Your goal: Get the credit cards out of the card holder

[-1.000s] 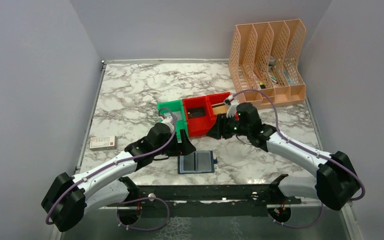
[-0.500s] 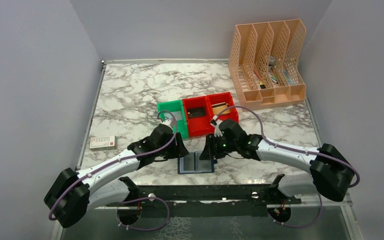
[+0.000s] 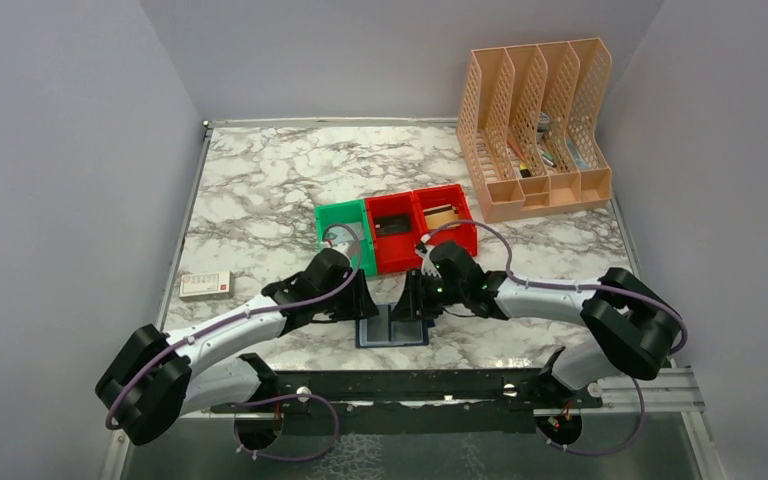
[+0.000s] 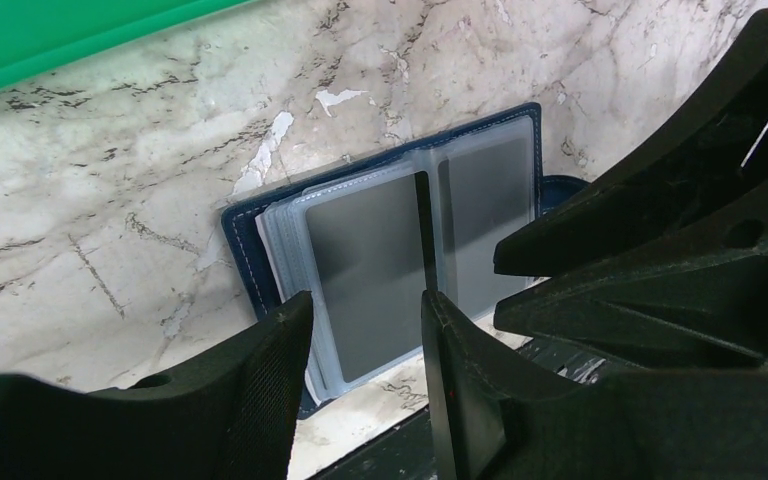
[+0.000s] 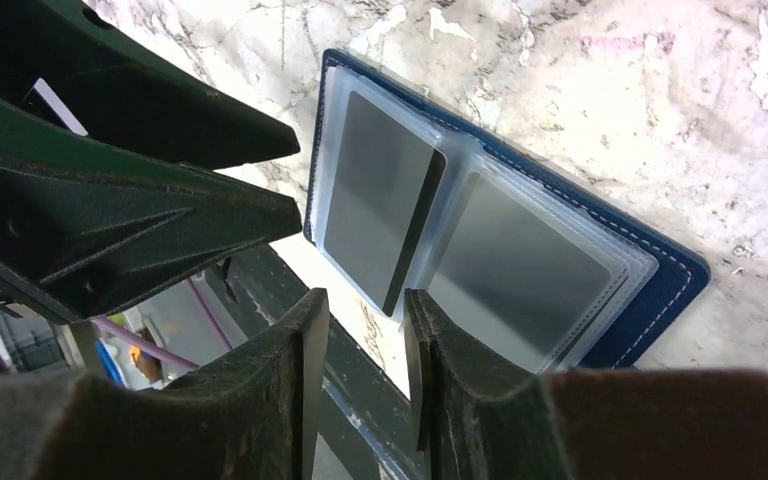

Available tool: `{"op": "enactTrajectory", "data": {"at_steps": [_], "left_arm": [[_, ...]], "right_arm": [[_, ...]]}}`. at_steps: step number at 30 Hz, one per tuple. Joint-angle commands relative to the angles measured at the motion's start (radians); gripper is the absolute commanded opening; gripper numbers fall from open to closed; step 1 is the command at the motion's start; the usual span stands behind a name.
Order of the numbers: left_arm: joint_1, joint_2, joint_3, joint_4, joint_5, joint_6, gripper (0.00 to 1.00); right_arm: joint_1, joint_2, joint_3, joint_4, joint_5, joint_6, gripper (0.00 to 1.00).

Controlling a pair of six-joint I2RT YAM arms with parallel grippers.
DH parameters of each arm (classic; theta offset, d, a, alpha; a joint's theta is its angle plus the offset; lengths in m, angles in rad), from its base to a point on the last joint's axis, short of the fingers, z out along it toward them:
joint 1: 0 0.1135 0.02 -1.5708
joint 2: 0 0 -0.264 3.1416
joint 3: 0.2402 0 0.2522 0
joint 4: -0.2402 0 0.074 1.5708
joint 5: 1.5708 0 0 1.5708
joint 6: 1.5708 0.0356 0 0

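the card holder lies opened flat on the marble counter, directly beneath and between the two hands, close to the near edge. spread like this, its inner pages face up, so fingers can reach the pockets from above. the left hand hovers over one side of the holder, its fingers parted by a narrow gap with nothing in it. the right hand hangs over the opposite side, likewise slightly parted and empty. the two hands point at each other across the spine, close together. my reading is that one is meant to pin the holder while the other works a card loose, since so light a thing would otherwise slide or lift with the card.

the cover is dark navy with a pale stitched border, soft-looking and flat. inside sits a stack of clear plastic sleeves, glossy, round-cornered and fanned a little at the edges. just past the right hand's tips one sleeve holds a dull grey credit card with a black stripe along one edge. the sleeve beside it holds a second card, also grey. both look fully seated, so no card is out yet. the plastic looks slick and thin, so i expect a card edge to need a fine, shallow pinch. beyond both hands stand a green bin and red bins.
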Motion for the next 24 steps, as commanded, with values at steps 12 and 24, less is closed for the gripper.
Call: {"op": "enactTrajectory", "data": {"at_steps": [12, 24], "left_arm": [[-0.005, 0.09, -0.007, 0.048, 0.04, 0.033, 0.34], [-0.012, 0.096, -0.04, 0.041, 0.038, 0.06, 0.23]], "right_arm": [[0.014, 0.145, -0.004, 0.131, 0.015, 0.079, 0.27], [0.013, 0.22, -0.023, 0.152, 0.031, 0.122, 0.21]]}}
